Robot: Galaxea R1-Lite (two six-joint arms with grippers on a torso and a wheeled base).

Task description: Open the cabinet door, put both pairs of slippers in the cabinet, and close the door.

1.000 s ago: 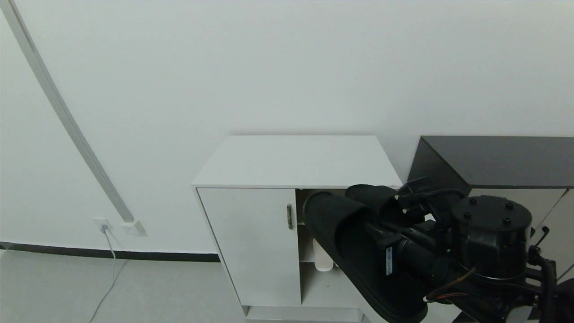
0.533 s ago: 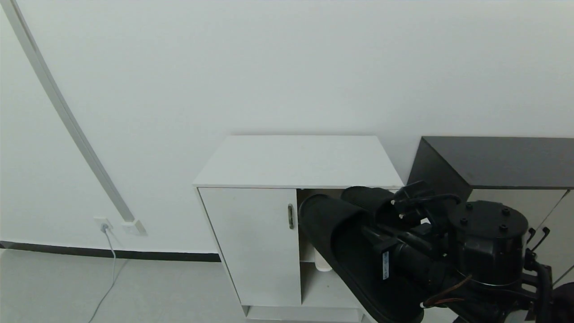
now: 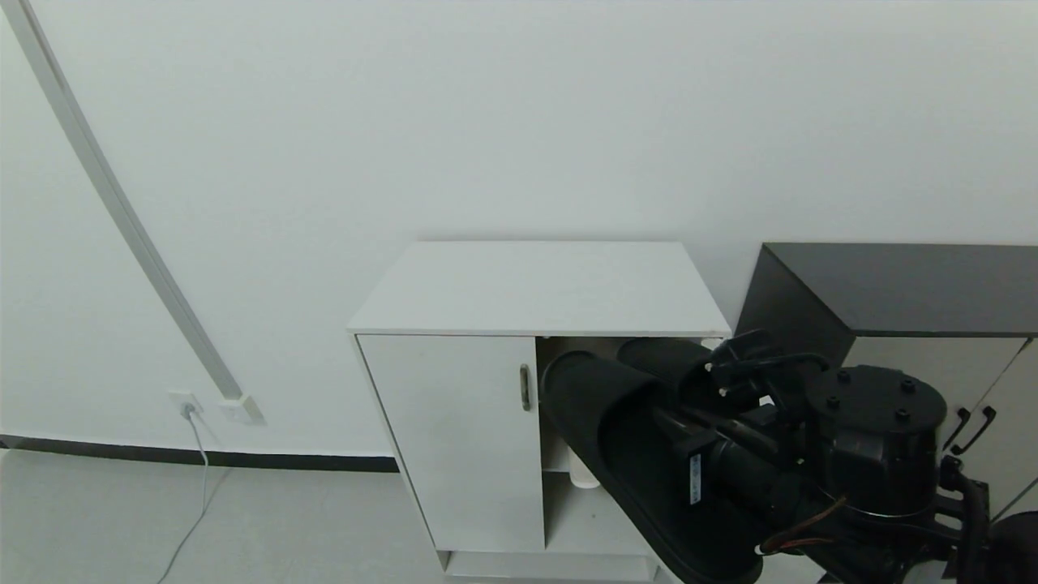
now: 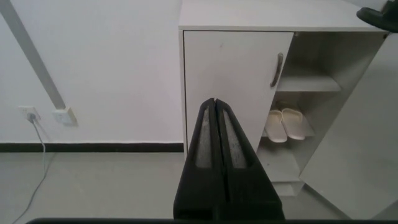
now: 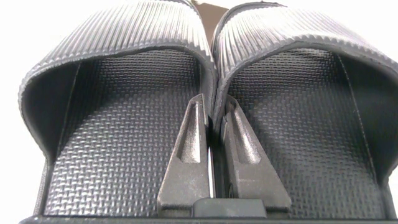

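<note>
Left fingers (image 4: 204, 140) pressed together and empty, pointing at white wooden cabinet (image 3: 535, 292) ahead, its right side open, pair of white slippers (image 4: 287, 124) on an inner shelf beyond the fingertips, right fingers (image 5: 189, 146) pinching adjoining edges of black ribbed rubber slippers (image 5: 124, 93) before the opening

Right hand (image 5: 214, 107) pinches the black slippers (image 5: 124, 93); left hand (image 4: 214, 103) pressed closed.

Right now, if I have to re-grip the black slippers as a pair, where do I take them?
On the black slippers, pinch the two touching inner walls, one finger in each footbed, coming in from the open heel end, as the right gripper does. They lie side by side, walls pressed together; the arched straps cover the toe end.
</note>
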